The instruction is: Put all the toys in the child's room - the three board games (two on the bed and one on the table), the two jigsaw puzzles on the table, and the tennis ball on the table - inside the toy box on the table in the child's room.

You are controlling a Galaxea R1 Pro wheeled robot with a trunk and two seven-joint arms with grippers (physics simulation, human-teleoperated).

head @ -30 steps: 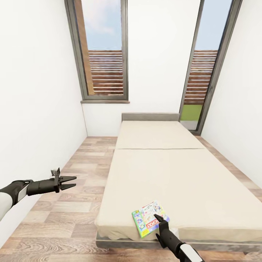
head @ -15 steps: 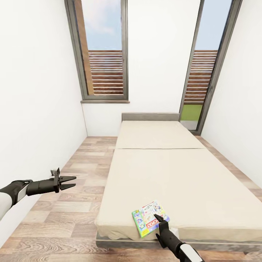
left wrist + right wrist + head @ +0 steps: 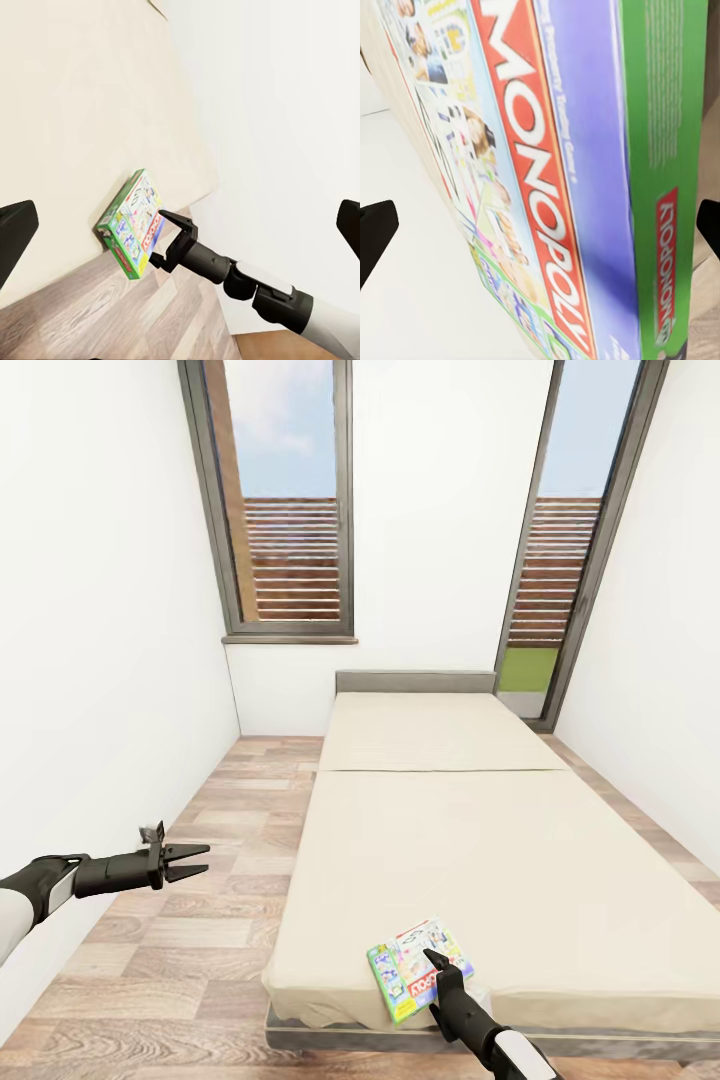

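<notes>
since the earlier frame the view has slid slightly; the arms look unmoved. the right end effector [image 3: 437, 961], spread, straddles the board game [image 3: 417, 969] at the beige bed [image 3: 480, 840] corner; close squarely on its rigid glossy edge. the left end effector [image 3: 190, 862] hangs spread.

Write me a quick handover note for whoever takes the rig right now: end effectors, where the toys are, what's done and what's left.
Left end effector: open, empty, over the floor beside the bed.
Right end effector: open, fingers at the board game, not yet gripping.
The board game lies flat at the bed's near corner by the foot edge.
Done: approach to this game.
Left: grasp it and carry it to the toy box; the other toys are out of these views.
</notes>
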